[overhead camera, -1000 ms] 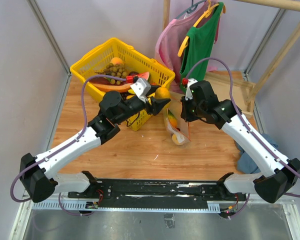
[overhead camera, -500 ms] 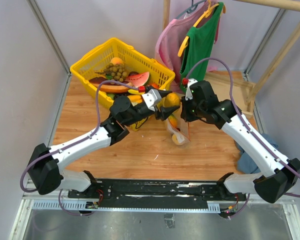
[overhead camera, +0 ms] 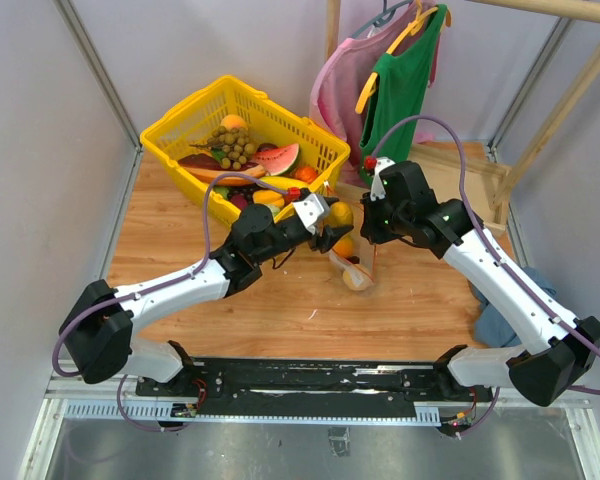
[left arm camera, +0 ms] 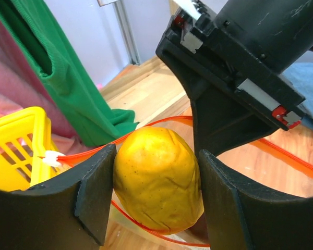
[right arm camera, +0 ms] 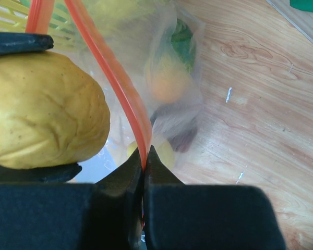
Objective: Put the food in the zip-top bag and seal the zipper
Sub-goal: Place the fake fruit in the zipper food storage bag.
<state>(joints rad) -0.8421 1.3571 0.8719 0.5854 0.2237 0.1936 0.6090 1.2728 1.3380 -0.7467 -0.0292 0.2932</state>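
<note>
Yellow fruit [left arm camera: 156,179]: egg-shaped, dull skin with fine brown specks. It is clamped at its sides between the jaws of the left gripper [left arm camera: 155,156] and sits inside the open zipper loop.

Zip-top bag [overhead camera: 354,262]: clear, crinkled, hanging mouth-up, lower end on the table [overhead camera: 280,300]. Inside are an orange fruit [right arm camera: 166,86], something green [right arm camera: 183,35] and a dark piece lower down.

Zipper [right arm camera: 112,78]: red-orange strip, unsealed. One side is pinched in the closed jaws of the right gripper [right arm camera: 144,156].

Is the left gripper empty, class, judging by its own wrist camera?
No: the left gripper is clamped on a yellow fruit, which fills the gap between its jaws.
</note>
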